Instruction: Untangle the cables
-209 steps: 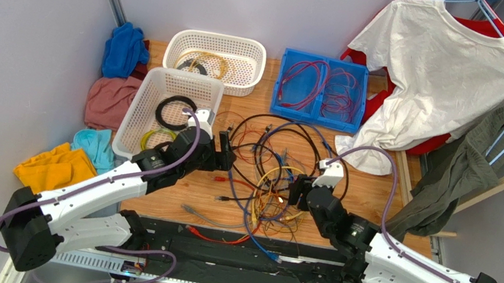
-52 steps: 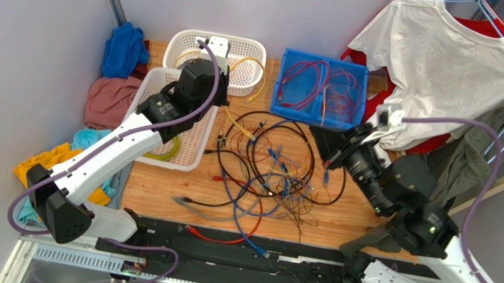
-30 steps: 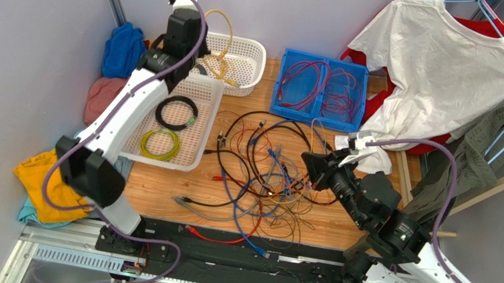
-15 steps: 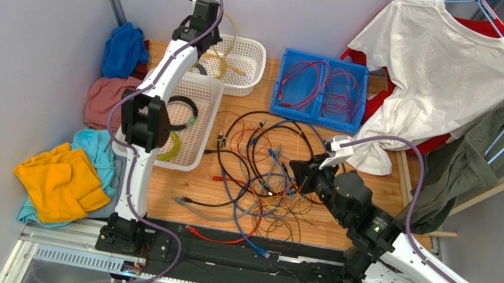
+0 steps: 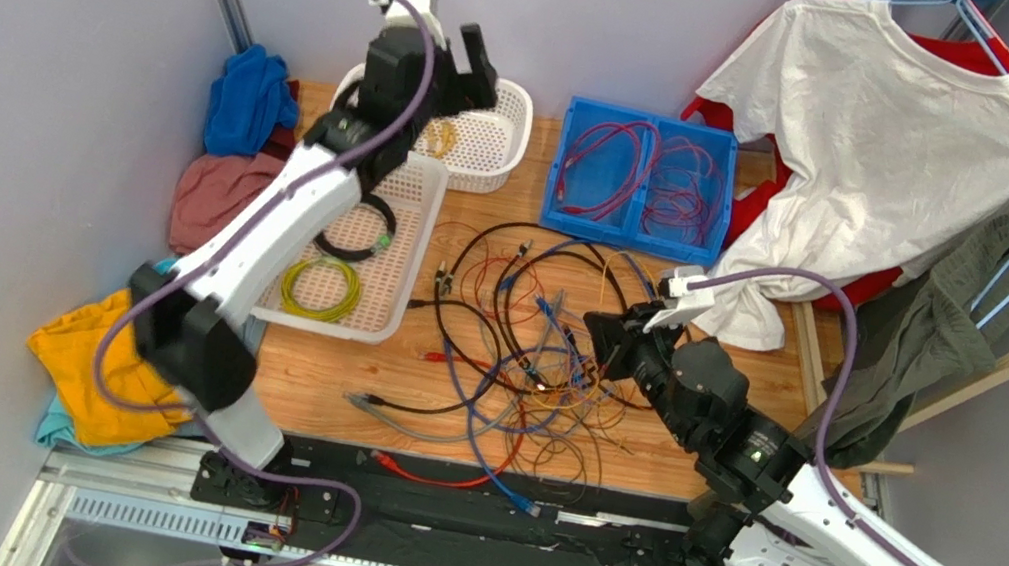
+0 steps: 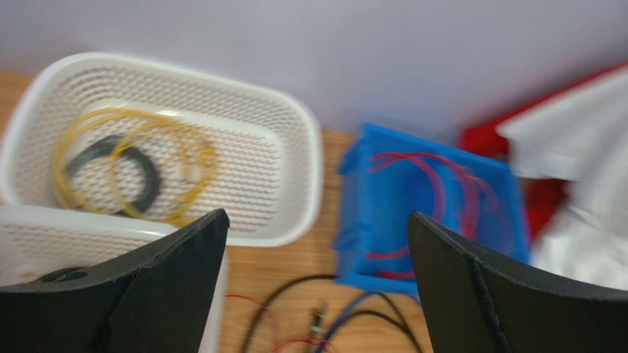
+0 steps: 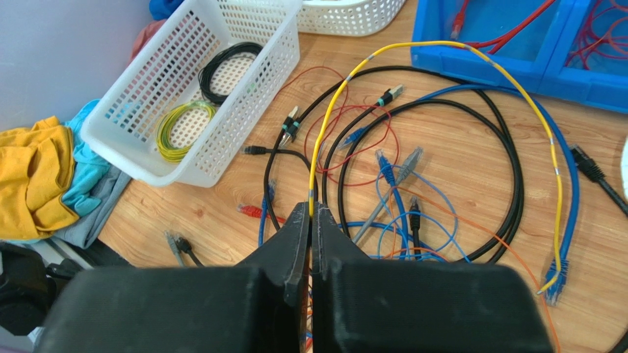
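The cables (image 5: pixel 530 356) lie in a loose tangle on the wooden table: black, blue, red, orange and grey strands with small plugs. My right gripper (image 5: pixel 602 332) is over the tangle's right side. In the right wrist view it (image 7: pixel 310 209) is shut on a thin yellow cable (image 7: pixel 413 45) that arcs away and comes down by a blue plug. My left gripper (image 5: pixel 455 81) hangs high over the far white basket (image 5: pixel 501 173), open, with nothing between its fingers (image 6: pixel 158 283). A yellow cable (image 6: pixel 184 158) and a black coil (image 6: pixel 144 165) lie in that basket.
A nearer white basket (image 5: pixel 413 246) holds a black coil (image 5: pixel 357 217) and a yellow-green coil (image 5: pixel 320 288). A blue bin (image 5: pixel 634 228) with red cables stands at the back. Cloths (image 5: pixel 212 199) are piled at the left; a white T-shirt (image 5: pixel 868 143) hangs at the right.
The left gripper has opened and let the yellow cable drop into the far basket. The right gripper has risen higher over the tangle and closed.
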Tool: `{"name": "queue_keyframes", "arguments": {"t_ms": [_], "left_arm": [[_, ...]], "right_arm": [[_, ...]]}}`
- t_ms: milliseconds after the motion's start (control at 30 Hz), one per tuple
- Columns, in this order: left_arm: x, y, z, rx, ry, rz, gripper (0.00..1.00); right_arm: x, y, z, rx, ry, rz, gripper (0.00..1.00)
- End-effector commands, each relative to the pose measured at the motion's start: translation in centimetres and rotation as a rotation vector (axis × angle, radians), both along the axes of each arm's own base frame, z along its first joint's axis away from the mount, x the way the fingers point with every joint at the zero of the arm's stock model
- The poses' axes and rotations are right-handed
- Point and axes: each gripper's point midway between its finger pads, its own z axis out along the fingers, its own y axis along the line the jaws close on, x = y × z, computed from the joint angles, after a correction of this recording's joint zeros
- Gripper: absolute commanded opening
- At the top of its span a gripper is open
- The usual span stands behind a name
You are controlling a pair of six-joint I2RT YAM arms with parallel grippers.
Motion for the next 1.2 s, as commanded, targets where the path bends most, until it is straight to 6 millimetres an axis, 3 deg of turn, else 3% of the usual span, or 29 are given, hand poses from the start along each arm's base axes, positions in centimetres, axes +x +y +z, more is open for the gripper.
{"name": "queue_keyframes", "arguments": {"t_ms": [0, 33, 67, 100, 133, 167, 233, 267, 333, 367, 433, 467, 500, 567, 767, 800, 833, 967, 1167], "left_arm": [[-10.1, -5.7, 3.5, -0.151, -0.162, -0.221, 0.99], [-13.2, -6.3, 5.9, -0.218, -0.245, -0.267, 0.99], [-14.5, -6.8, 1.3, -0.231, -0.178, -0.286, 0.99], [-15.9, -7.1, 0.7, -0.250, -0.186, -0.310, 0.98], [-18.3, -7.6, 1.8, -0.292, -0.232, -0.354, 0.98], [-19.5, -7.9, -1.3, -0.275, -0.187, -0.376, 0.97], [-22.3, -9.3, -2.0, -0.283, -0.181, -0.477, 0.97], [-23.3, -9.8, -3.6, -0.271, -0.150, -0.512, 0.97], [-26.1, -11.6, -4.1, -0.265, -0.151, -0.638, 0.97], [-27.0, -12.1, -5.6, -0.251, -0.128, -0.666, 0.98], [-29.1, -13.5, -6.0, -0.268, -0.138, -0.755, 0.99], [-29.8, -13.8, -7.5, -0.267, -0.114, -0.774, 0.99], [-30.3, -14.2, -6.8, -0.299, -0.144, -0.800, 0.99], [-31.6, -14.9, -7.5, -0.327, -0.145, -0.851, 0.99], [-33.7, -16.1, -4.1, -0.323, -0.259, -0.938, 0.99], [-33.8, -16.5, -4.3, -0.305, -0.248, -0.951, 0.99], [-34.0, -16.9, -3.0, -0.296, -0.268, -0.969, 0.99], [-34.6, -18.5, -2.5, -0.266, -0.257, -1.018, 0.99], [-35.4, -21.5, -3.3, -0.272, -0.217, -1.104, 0.99]], "right_arm": [[0.4, -1.4, 5.1, 0.088, -0.073, -0.065, 0.00], [0.4, -1.7, 5.9, 0.102, -0.084, -0.073, 0.00], [0.3, -2.0, 6.2, 0.099, -0.090, -0.077, 0.00], [0.2, -2.4, 6.8, 0.106, -0.099, -0.083, 0.00], [0.1, -2.7, 7.7, 0.118, -0.113, -0.089, 0.00], [0.0, -3.0, 7.8, 0.110, -0.114, -0.093, 0.00], [-0.3, -3.6, 8.6, 0.123, -0.127, -0.100, 0.00], [-0.5, -3.8, 9.1, 0.132, -0.131, -0.101, 0.00], [-0.8, -4.2, 9.8, 0.155, -0.136, -0.099, 0.00], [-1.1, -4.1, 10.2, 0.165, -0.135, -0.087, 0.00], [-1.5, -4.2, 10.7, 0.195, -0.134, -0.073, 0.00], [-1.7, -4.1, 10.7, 0.201, -0.130, -0.061, 0.00], [-2.0, -4.1, 11.1, 0.216, -0.132, -0.052, 0.00], [-2.2, -4.1, 10.9, 0.216, -0.123, -0.044, 0.00], [-2.4, -4.1, 9.6, 0.208, -0.096, -0.039, 0.00], [-2.3, -4.0, 9.4, 0.203, -0.093, -0.040, 0.00], [-2.3, -4.0, 9.2, 0.201, -0.091, -0.040, 0.00], [-2.2, -3.5, 8.8, 0.195, -0.082, -0.031, 0.00], [-2.1, -2.4, 7.8, 0.187, -0.060, 0.001, 0.00]]}}
